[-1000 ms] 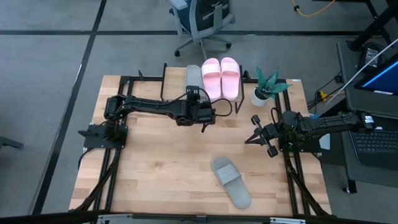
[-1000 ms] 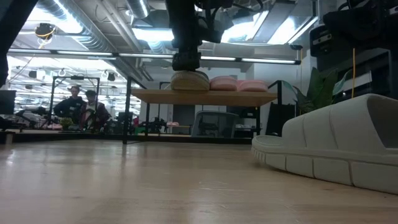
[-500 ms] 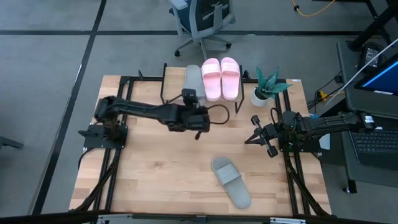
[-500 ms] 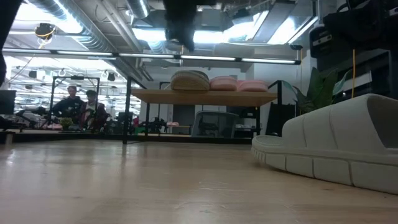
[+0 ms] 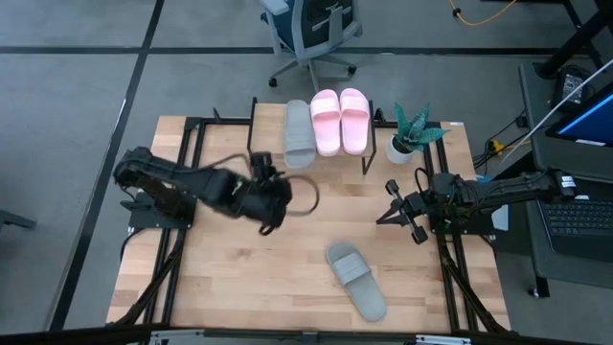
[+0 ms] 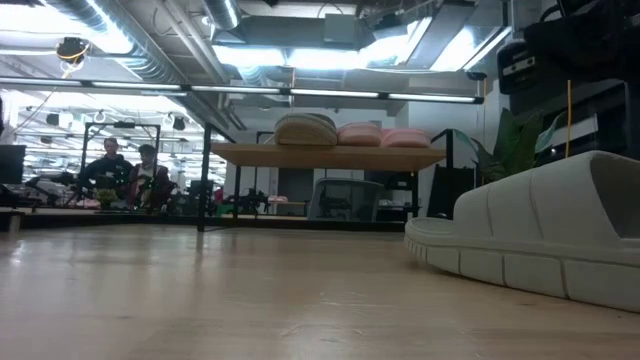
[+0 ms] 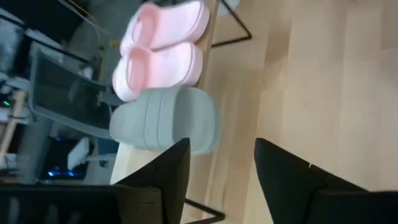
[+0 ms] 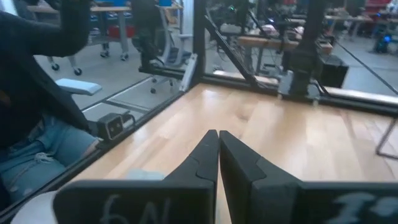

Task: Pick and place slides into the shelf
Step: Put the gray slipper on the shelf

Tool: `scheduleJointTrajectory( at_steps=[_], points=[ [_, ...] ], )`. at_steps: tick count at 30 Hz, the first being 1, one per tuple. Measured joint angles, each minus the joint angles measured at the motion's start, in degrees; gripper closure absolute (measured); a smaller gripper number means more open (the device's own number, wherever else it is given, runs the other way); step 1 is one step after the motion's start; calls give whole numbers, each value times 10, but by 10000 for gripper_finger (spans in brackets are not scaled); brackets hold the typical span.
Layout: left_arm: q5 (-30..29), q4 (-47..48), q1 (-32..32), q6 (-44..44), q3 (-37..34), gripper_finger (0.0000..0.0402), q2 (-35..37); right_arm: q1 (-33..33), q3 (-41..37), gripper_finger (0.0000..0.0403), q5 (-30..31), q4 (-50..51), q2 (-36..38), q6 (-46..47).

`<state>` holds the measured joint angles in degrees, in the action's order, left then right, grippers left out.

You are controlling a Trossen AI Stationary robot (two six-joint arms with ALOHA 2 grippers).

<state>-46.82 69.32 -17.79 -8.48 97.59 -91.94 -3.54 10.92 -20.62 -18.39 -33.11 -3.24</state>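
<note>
The shelf [image 5: 330,144] stands at the table's far middle. On its wooden top board [image 6: 330,155] lie one grey-green slide [image 5: 299,132] and two pale pink slides [image 5: 327,122] [image 5: 353,119] side by side, soles down. A second grey-green slide [image 5: 355,280] lies sole down on the table, near and to the right; the low view shows it close up [image 6: 540,230]. My left gripper [image 5: 271,184] hangs open and empty over the table, left of and nearer than the shelf, facing the shelved slides [image 7: 165,118]. My right gripper [image 5: 381,218] waits shut at the table's right.
A potted plant [image 5: 414,134] stands right of the shelf. Black frame rails [image 5: 172,259] run along the table's left and right sides. An office chair [image 5: 306,38] is beyond the far edge. People [image 6: 130,170] show in the room behind.
My left gripper has drawn back from the grey-green slide on the shelf, moving toward the table's left and near edges and rising out of the low view. That slide stays on the top board beside the pink pair.
</note>
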Motion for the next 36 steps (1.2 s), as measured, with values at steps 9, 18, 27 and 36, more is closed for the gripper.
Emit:
scheduleJointTrajectory(
  at_steps=[9, 18, 27, 36],
  points=[
    [-79, -6, -120, -202, -149, 232, 21, -53, 0, 386, 30, -47, -19, 6],
    [-92, -153, -177, -243, -242, 232, 21, -109, 6, 386, 80, -55, -41, 34],
    [-95, -278, -198, -239, -296, 232, 21, -215, 86, 396, 103, 25, -103, 105],
    [-44, -442, -208, -175, -342, 232, 21, -333, 237, 393, 260, 208, -227, 182]
  ],
)
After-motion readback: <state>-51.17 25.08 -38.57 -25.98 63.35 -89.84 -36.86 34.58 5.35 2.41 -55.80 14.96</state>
